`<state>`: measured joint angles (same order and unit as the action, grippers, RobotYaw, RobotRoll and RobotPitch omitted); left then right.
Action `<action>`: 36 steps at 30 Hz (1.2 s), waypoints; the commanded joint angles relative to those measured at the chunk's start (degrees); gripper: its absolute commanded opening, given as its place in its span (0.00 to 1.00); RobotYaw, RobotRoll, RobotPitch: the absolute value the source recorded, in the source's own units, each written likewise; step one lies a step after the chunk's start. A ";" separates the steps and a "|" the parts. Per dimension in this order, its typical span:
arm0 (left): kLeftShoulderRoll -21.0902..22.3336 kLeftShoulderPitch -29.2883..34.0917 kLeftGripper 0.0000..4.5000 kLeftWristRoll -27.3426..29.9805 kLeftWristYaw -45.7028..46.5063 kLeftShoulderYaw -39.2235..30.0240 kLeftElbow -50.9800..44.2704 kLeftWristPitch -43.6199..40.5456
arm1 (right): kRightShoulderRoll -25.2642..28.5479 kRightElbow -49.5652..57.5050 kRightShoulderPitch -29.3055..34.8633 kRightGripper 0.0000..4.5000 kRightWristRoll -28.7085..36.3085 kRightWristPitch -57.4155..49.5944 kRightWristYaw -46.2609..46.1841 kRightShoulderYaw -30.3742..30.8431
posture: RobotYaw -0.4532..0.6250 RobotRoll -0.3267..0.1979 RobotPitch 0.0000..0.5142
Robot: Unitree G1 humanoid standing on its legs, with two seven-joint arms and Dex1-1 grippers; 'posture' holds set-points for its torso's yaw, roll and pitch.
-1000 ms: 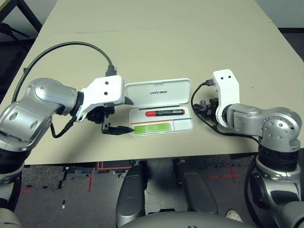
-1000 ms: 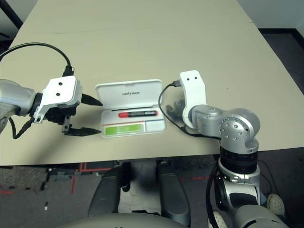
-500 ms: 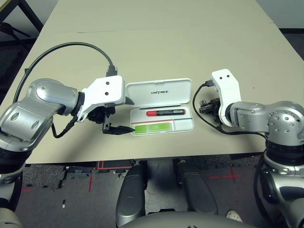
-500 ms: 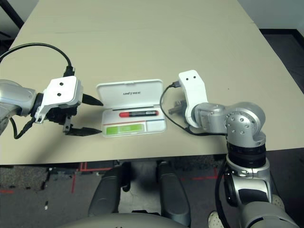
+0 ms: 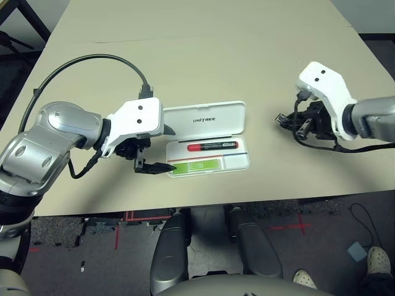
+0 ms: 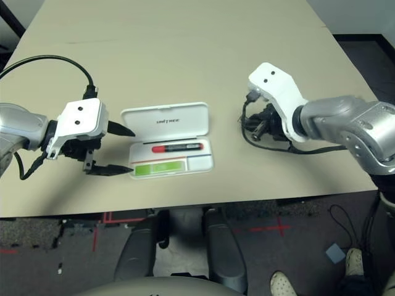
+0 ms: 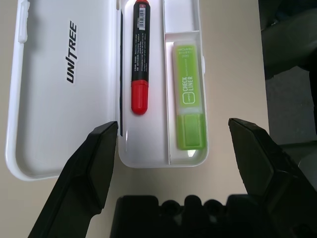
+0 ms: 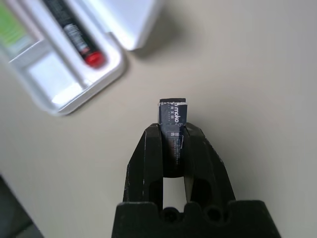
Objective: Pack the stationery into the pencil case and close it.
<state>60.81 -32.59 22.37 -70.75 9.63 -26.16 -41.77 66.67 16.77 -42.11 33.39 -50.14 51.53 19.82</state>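
Well apart from the open white pencil case [image 5: 208, 137], right gripper [image 8: 173, 130] clamps a dark printed piece [image 8: 172, 113] — left gripper [image 7: 174, 144] spread wide

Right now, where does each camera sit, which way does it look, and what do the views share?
Head pair: high, looking forward and down at the table; both silver forearms show.
Left wrist: looks along its open left pincer at the pencil case with red marker and green bar.
Right wrist: looks along the right pincer, shut on a small dark piece.
All share the pencil case.
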 commanded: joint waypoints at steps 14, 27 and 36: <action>0.74 -0.16 1.00 0.02 0.48 0.34 -1.46 -1.89 | -10.49 -4.20 -6.54 0.07 -14.54 16.40 29.01 4.70 | 0.42 0.62 0.46; 0.85 0.40 1.00 0.44 1.50 -0.03 -2.34 -2.98 | -18.19 -5.53 -4.33 0.07 -19.52 15.81 30.03 7.65 | 0.44 0.62 0.47; 0.94 0.82 1.00 0.78 2.18 -0.39 -2.98 -3.41 | -21.54 -8.04 -3.41 0.07 -23.79 17.24 29.20 9.16 | 0.45 0.62 0.47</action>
<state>61.22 -32.65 22.74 -68.75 9.63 -28.37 -44.69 45.31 8.88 -46.30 10.43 -33.66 80.86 28.41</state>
